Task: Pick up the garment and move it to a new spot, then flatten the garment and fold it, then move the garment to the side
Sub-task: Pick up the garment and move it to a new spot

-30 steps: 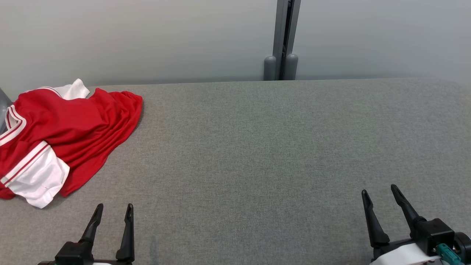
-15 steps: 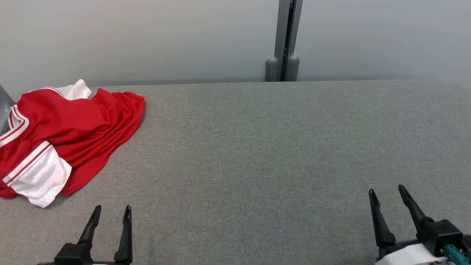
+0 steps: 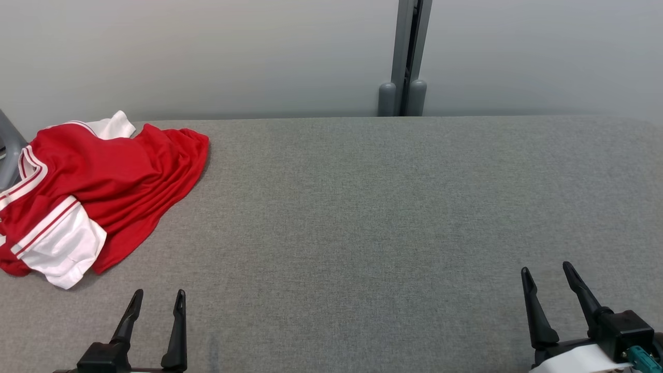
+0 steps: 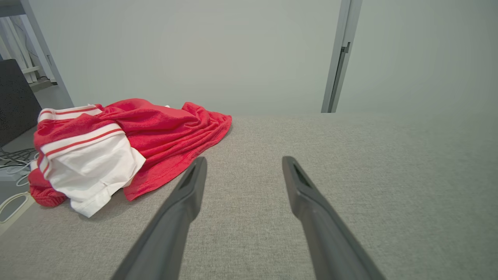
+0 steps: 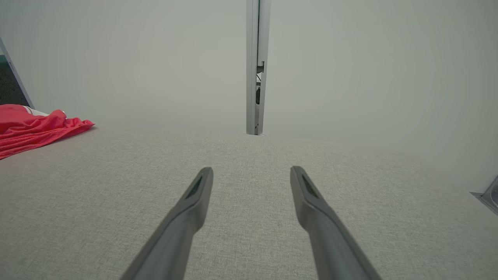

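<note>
**Left arm has the short reach**

Here we are, nothing lifted yet. The garment (image 3: 98,191) sits in a red-and-white heap at the table's (image 3: 362,207) far left corner, well to the left of the post (image 3: 409,57). The left gripper (image 3: 159,293) hangs at the near edge, jaws wide and empty. The heap lies ahead of it and a touch to its left, with the white sleeve (image 3: 62,254) as the nearest part. The right gripper (image 3: 546,268) is just as wide and just as empty, but it sits well right of the post with the whole bare table between it and the cloth. So the left arm looks the likely one for the pick.

The heap's long axis runs on a slant, from the sleeve at the near end up to the red hem that points toward the post.

Against a second ago, post and heap have both slid a little rightward in the head view. That's the camera turning, not the cloth. The folds match, and both grippers are as wide as before.
</note>
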### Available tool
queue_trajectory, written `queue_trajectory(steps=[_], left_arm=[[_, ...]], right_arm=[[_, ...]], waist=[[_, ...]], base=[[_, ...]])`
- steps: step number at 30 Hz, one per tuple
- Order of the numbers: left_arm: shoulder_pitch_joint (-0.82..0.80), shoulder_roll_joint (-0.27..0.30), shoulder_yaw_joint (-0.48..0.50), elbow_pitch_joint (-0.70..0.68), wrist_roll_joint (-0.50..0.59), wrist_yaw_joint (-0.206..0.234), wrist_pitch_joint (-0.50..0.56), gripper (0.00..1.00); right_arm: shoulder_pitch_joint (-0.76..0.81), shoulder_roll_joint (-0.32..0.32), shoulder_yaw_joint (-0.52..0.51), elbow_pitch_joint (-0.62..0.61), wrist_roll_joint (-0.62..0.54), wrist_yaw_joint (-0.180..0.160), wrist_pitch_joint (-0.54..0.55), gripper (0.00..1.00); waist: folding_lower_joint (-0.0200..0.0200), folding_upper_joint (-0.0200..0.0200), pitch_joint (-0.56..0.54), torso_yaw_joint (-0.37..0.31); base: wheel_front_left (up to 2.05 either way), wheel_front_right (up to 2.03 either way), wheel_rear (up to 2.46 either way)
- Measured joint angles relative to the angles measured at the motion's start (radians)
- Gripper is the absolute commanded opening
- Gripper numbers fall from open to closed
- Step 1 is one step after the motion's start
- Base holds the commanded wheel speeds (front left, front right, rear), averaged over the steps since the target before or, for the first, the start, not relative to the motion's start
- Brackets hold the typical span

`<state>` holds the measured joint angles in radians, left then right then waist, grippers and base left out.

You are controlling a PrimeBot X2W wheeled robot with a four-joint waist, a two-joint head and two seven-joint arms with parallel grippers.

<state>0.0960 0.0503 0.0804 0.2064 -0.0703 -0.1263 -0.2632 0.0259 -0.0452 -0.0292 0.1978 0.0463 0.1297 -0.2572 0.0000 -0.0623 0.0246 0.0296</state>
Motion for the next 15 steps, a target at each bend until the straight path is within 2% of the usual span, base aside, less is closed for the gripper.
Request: queue_trajectory(steps=[8, 15], left_arm=[[-0.001, -0.001, -0.006, 0.004, 0.002, -0.002, 0.000, 1.00], [0.000, 0.001, 0.004, 0.010, 0.008, -0.003, 0.000, 1.00]], right_arm=[[0.015, 0.000, 0.014, -0.008, 0.012, 0.000, 0.000, 1.00], [0.026, 0.000, 0.046, -0.011, 0.034, 0.000, -0.001, 1.00]], waist=[[0.0000, 0.0000, -0.001, 0.050], [0.0000, 0.0000, -0.005, 0.156]], base=[[0.00, 0.00, 0.00], [0.00, 0.00, 0.00]])
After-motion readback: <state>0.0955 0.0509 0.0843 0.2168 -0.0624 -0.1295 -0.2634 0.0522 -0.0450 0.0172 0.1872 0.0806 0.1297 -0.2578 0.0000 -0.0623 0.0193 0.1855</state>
